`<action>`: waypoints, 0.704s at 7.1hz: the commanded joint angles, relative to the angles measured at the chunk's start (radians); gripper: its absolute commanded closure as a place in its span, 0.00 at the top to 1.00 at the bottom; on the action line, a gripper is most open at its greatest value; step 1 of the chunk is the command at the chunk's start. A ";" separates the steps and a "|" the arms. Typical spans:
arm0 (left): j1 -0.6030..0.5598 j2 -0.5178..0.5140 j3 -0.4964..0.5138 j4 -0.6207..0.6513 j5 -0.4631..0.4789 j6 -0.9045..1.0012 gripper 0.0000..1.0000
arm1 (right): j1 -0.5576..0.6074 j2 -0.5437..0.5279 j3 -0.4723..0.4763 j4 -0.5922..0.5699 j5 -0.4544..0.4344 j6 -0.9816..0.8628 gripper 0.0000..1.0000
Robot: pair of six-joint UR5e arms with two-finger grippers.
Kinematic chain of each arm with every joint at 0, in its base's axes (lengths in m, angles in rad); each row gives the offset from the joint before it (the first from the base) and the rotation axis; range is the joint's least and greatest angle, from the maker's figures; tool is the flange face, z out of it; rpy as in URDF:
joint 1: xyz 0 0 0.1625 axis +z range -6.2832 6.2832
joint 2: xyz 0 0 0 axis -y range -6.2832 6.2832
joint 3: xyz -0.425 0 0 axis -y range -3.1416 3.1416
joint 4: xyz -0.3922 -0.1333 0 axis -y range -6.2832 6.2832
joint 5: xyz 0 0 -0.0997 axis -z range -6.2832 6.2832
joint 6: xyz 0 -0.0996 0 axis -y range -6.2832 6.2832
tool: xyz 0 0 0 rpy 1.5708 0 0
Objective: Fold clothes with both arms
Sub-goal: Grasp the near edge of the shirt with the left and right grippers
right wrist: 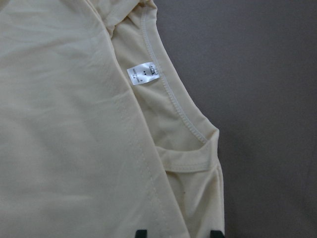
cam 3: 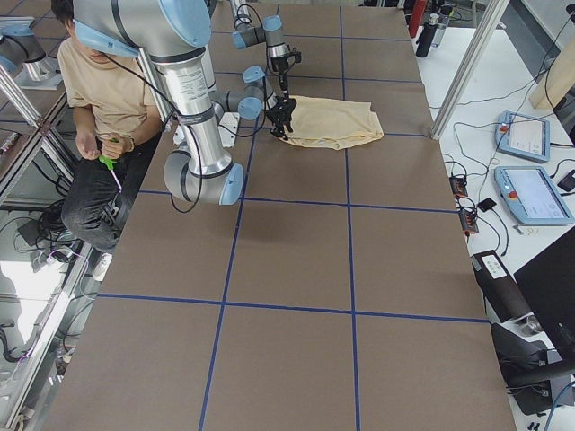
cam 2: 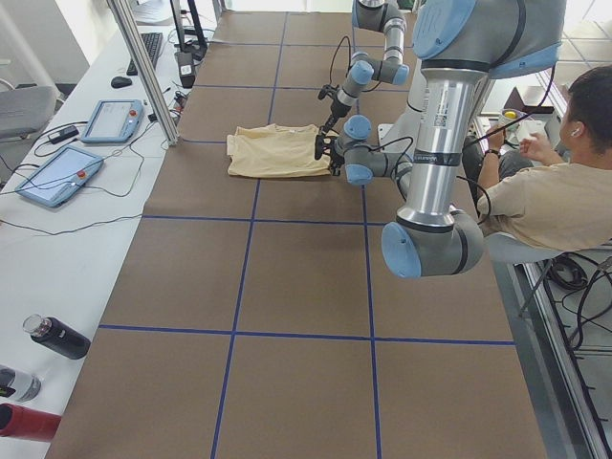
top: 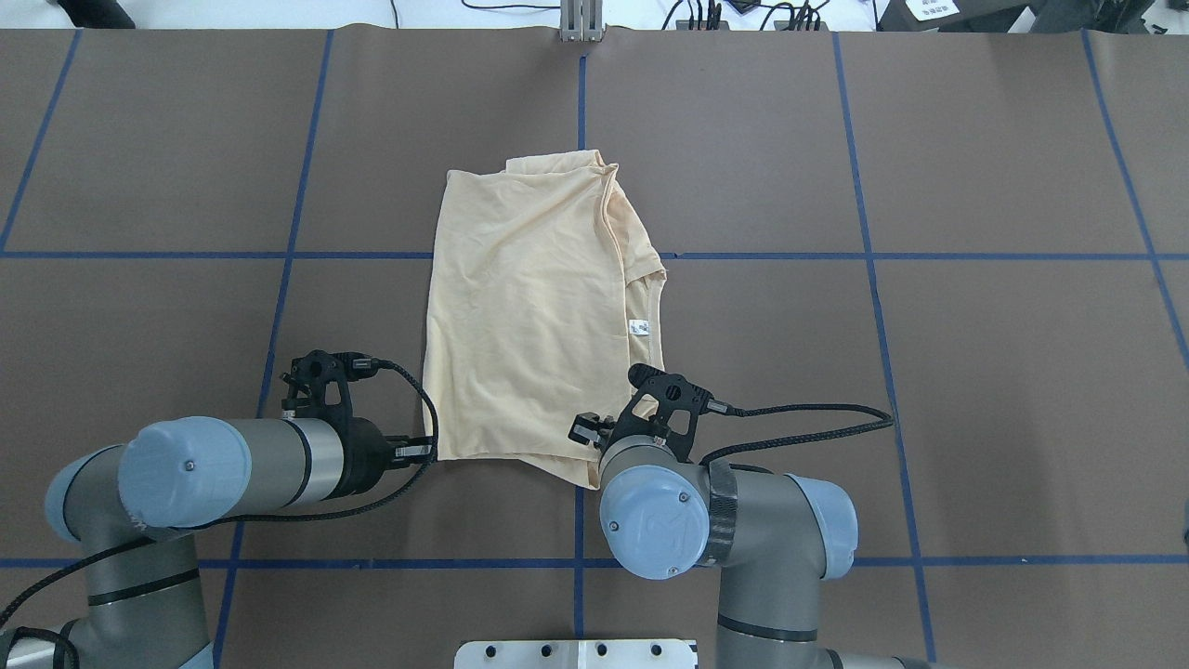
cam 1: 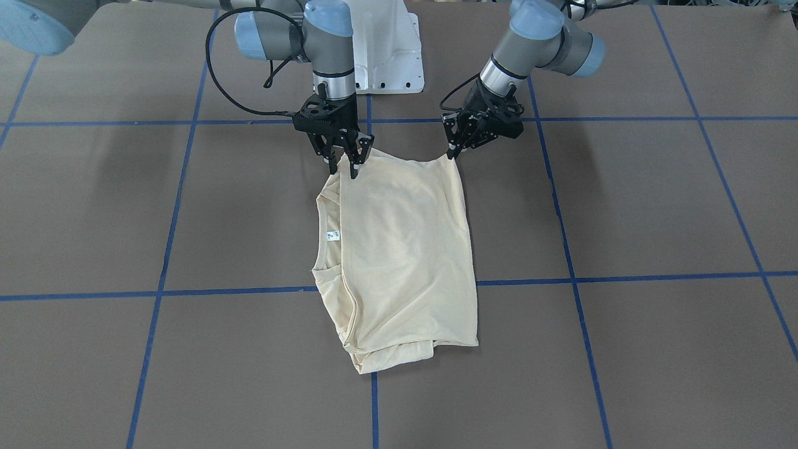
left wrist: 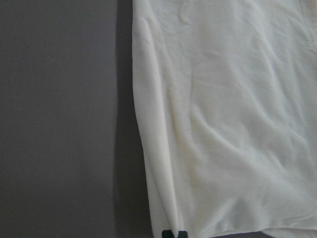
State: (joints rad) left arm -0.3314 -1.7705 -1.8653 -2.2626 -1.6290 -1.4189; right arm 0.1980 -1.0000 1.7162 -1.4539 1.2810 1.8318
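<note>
Nearest the front camera, brown matting covered the bench (cam 1: 623, 199) edge to edge, dull, ruled into large squares by blue tape lines (cam 1: 623, 277). Soft shadows of the arms lay on it to either side of the work.

T-shirt (cam 1: 399, 249) lay folded near the bench middle, just in front of the white pedestal (cam 1: 389, 56), across one crosswise tape line and one lengthwise one. Pale cream, plain side up. Top layer was folded over, so the ribbed neck and white neck label (cam 1: 333, 236) showed along the edge on the robot's right. Cloth mostly flat, light creases.

Left tool (cam 1: 453, 153) was clenched on the shirt corner nearest the robot; its wrist view showed both tips close together at the cloth's edge. Right tool (cam 1: 344, 168) was released at the other near corner, pointing down, tips apart with shoulder fabric between them.

Room, from the end views: a white side ledge (cam 2: 38, 258) ran along the bench side opposite the robot. It carried two blue-rimmed control tablets (cam 2: 57, 177), loose cables, a keyboard (cam 2: 153, 48), a black bottle (cam 2: 57, 337) and a red bottle (cam 2: 19, 421). Aluminium post (cam 2: 143, 67) rose at the bench edge. Person (cam 2: 559, 196) in a beige top sat behind the robot, close to the arms' bases
</note>
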 commanded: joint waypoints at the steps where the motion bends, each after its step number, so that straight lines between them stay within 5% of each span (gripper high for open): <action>1: 0.000 -0.001 0.000 0.000 0.000 0.000 0.00 | 0.000 -0.012 0.005 0.001 0.000 -0.006 0.24; 2: 0.000 0.000 0.001 0.000 0.000 0.000 0.00 | 0.000 -0.015 0.009 0.000 0.001 -0.012 0.26; 4: 0.000 0.000 0.002 0.000 0.000 0.000 0.00 | 0.000 -0.011 0.017 -0.047 0.003 -0.069 0.57; 5: 0.000 0.000 0.002 0.000 0.000 0.000 0.00 | 0.000 -0.014 0.014 -0.051 0.003 -0.074 0.60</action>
State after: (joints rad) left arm -0.3313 -1.7703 -1.8639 -2.2626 -1.6291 -1.4189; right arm 0.1983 -1.0129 1.7299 -1.4885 1.2837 1.7760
